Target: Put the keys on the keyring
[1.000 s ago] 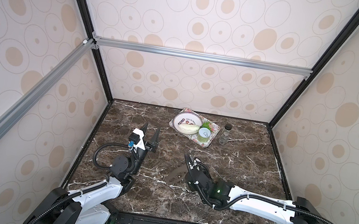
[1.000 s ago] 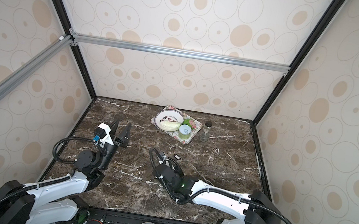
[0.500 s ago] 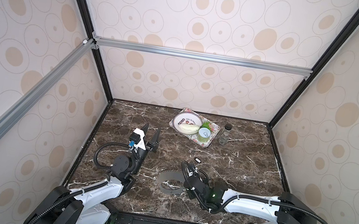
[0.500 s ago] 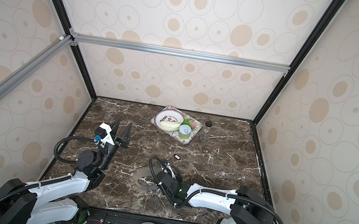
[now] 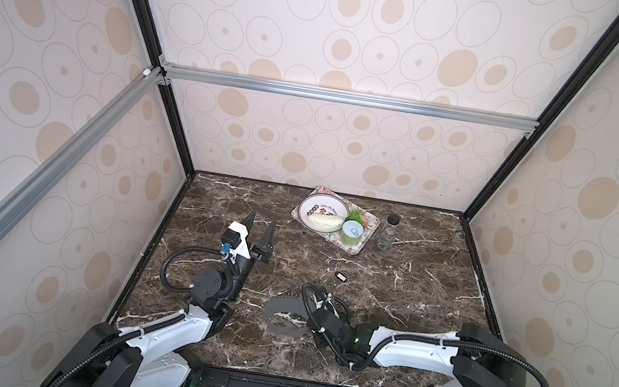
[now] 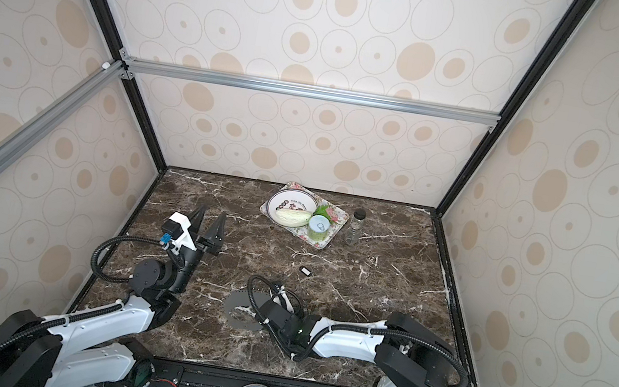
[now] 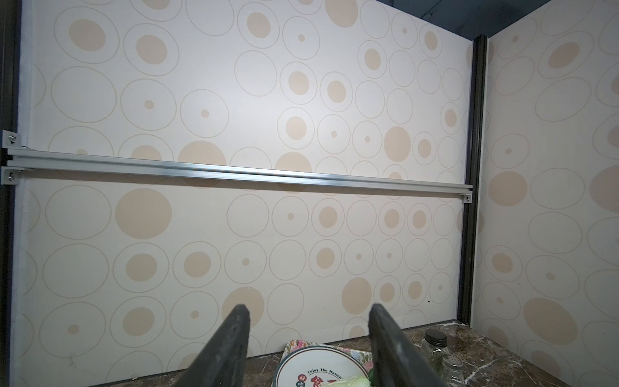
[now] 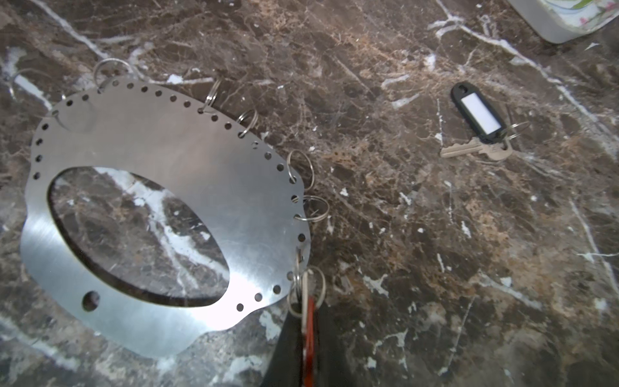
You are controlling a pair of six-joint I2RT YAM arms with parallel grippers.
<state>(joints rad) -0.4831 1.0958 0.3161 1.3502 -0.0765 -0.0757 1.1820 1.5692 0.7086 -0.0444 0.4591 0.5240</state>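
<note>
Currently right gripper [image 8: 308, 318] is clamped on the red plastic tag [image 8: 311, 345] of one small key, held edge-on at the rim of the large flat grey metal oval keyring [image 8: 167, 150]. Its silver split ring [image 8: 306, 291] overlaps a rim hole; threaded or not, cannot tell. Keyring lies flat on the dark brown marble table [image 8: 435, 268], front centre in both top views. Black-tagged silver key with white label [image 8: 477, 112] lies on the table, well apart from the keyring. Left gripper [image 5: 262, 220] raised, jaws apart, empty.
</note>
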